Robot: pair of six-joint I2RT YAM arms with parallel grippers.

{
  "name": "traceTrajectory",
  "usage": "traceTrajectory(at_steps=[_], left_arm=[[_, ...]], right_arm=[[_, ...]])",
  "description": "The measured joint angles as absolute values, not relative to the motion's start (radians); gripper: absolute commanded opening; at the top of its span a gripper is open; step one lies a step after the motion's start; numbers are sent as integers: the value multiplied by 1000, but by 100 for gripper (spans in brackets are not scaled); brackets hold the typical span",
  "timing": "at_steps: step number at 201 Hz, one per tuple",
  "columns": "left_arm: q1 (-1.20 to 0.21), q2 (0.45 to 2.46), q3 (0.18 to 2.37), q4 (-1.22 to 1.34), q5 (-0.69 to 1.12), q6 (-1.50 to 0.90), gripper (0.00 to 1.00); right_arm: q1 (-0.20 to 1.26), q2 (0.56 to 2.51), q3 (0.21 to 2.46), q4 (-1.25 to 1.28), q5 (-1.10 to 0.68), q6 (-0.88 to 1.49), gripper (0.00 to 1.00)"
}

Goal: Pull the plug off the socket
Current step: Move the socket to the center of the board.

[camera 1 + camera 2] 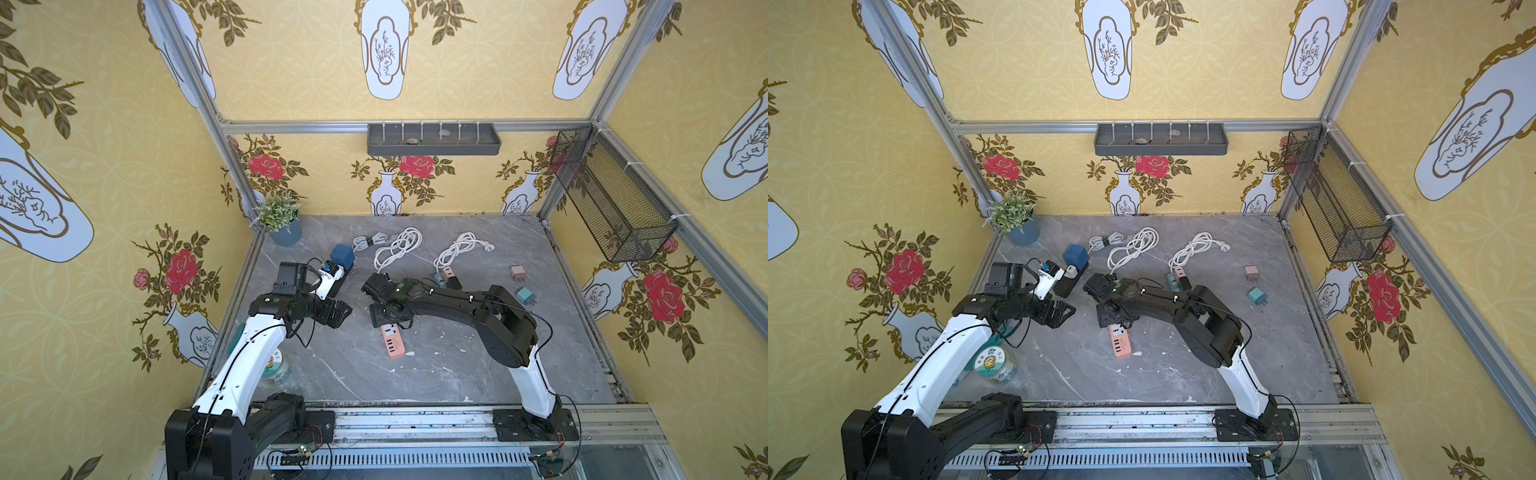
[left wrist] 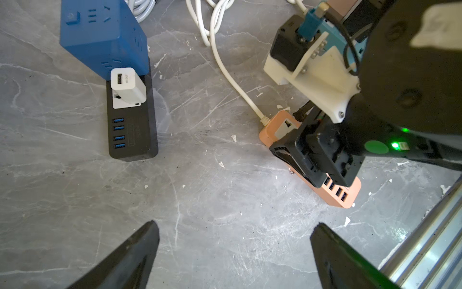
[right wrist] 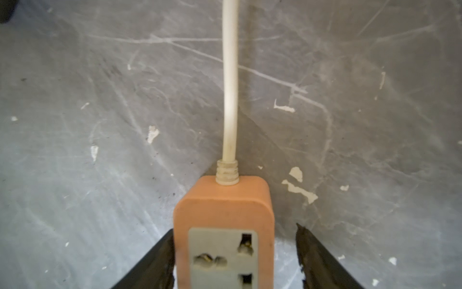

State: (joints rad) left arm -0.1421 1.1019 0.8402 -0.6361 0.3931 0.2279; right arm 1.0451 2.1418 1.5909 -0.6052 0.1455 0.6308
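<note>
Right hand point(image 3: 235, 262) straddling orange strip point(image 3: 223, 225), not yet pinching; left hand point(image 2: 232, 255) spread, w/ plug point(image 2: 128, 86) far-left of it.

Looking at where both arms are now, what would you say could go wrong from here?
1. The right gripper straddles the orange power strip, whose visible socket is empty; the only plug seen seated is the white charger in the black power strip.
2. One finger touches the strip while a gap shows on the opposite side, so closing may shove it sideways.
3. The left gripper is open over bare table.
</note>
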Motion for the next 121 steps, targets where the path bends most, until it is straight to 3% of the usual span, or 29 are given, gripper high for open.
traceTrajectory(at_steps=[61,121], left_arm=[[-142,1110,839,-636,401,236,100],[-142,1114,839,-636,413,239,100]], right_arm=[[918,2123,1566,-595,134,684,36],[794,2163,1666,-597,147,690,35]])
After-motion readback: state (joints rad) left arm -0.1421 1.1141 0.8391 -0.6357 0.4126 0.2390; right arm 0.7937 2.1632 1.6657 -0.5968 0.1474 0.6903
